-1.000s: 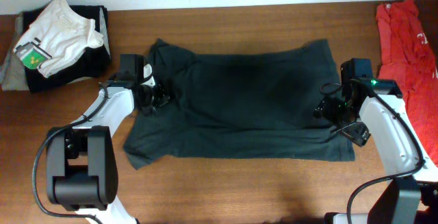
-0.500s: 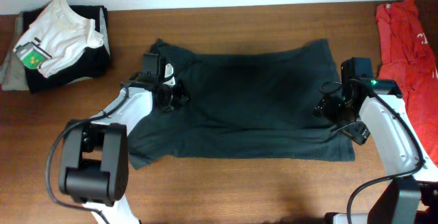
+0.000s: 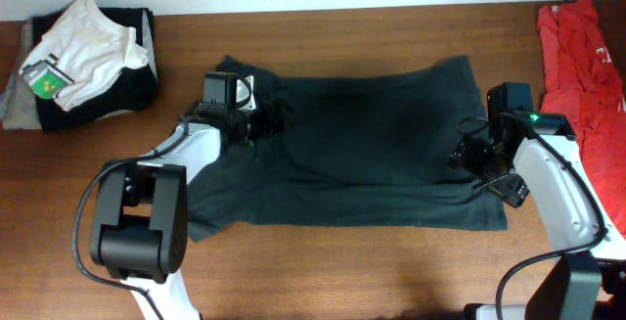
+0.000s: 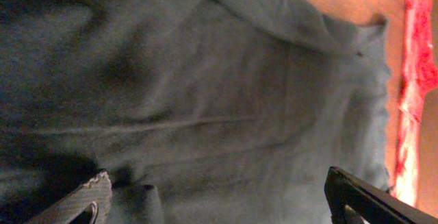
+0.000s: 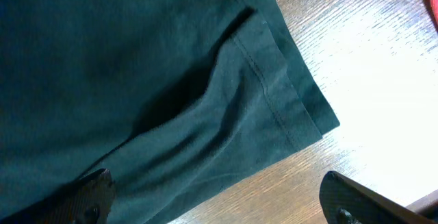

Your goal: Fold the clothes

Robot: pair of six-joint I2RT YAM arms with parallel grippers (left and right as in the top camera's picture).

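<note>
The black T-shirt (image 3: 372, 144) lies spread flat across the middle of the table, plain side up, with no lettering showing. My left gripper (image 3: 266, 121) is open over the shirt's upper left part, near the collar. In the left wrist view its jaws (image 4: 219, 210) are wide apart above dark fabric (image 4: 205, 80). My right gripper (image 3: 468, 156) is open at the shirt's right edge. In the right wrist view its jaws (image 5: 219, 203) straddle the hem (image 5: 274, 87) and bare wood. The red T-shirt (image 3: 577, 56) lies crumpled at the far right edge.
A pile of folded clothes (image 3: 78, 56), white on black, sits at the back left corner. The wooden table (image 3: 342, 271) shows bare in front of the shirt. The red T-shirt also shows in the left wrist view (image 4: 417, 80).
My left gripper has moved right, from the shirt's left sleeve area onto the body near the collar. The right arm has not moved.
</note>
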